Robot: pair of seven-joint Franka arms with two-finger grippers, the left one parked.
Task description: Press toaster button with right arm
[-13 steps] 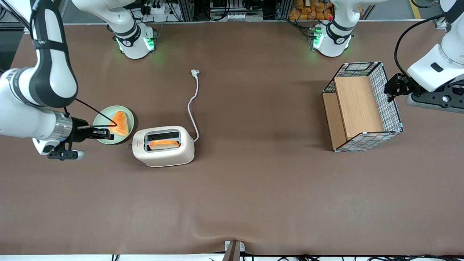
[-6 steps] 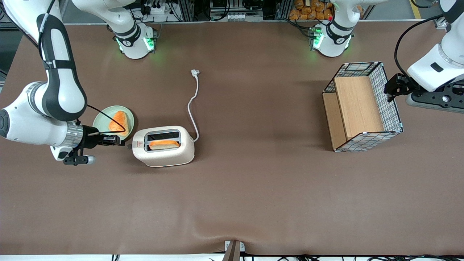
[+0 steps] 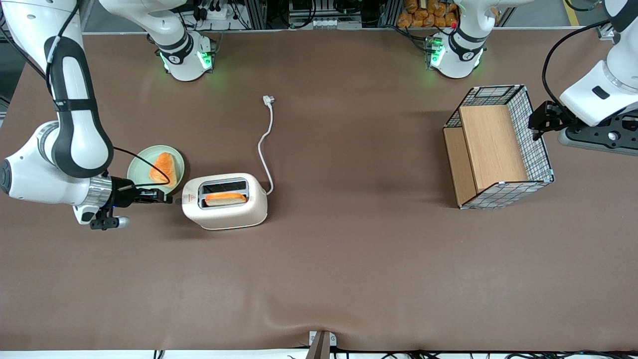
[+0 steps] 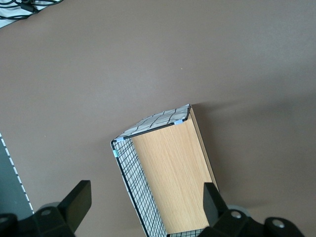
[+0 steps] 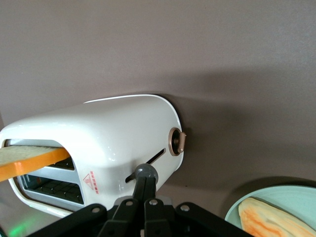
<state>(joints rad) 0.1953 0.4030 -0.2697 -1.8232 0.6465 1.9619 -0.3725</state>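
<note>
toaster [image 3: 224, 201]: cream-white, rounded, bread slice [image 3: 225, 199] in one slot, on surface [image 3: 349, 259] beside green plate [image 3: 142, 163] | toaster button [image 5: 146, 173]: grey round knob | claw [image 5: 143, 190]: clenched, fingertips touching knob

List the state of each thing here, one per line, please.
Toaster: upright, one slot holds a bread slice, the other is empty.
Button: at the gripper's tips.
Gripper: shut, at the toaster's end.
Cord: unplugged.
Plate: holds bread.
Basket: on its side.
</note>
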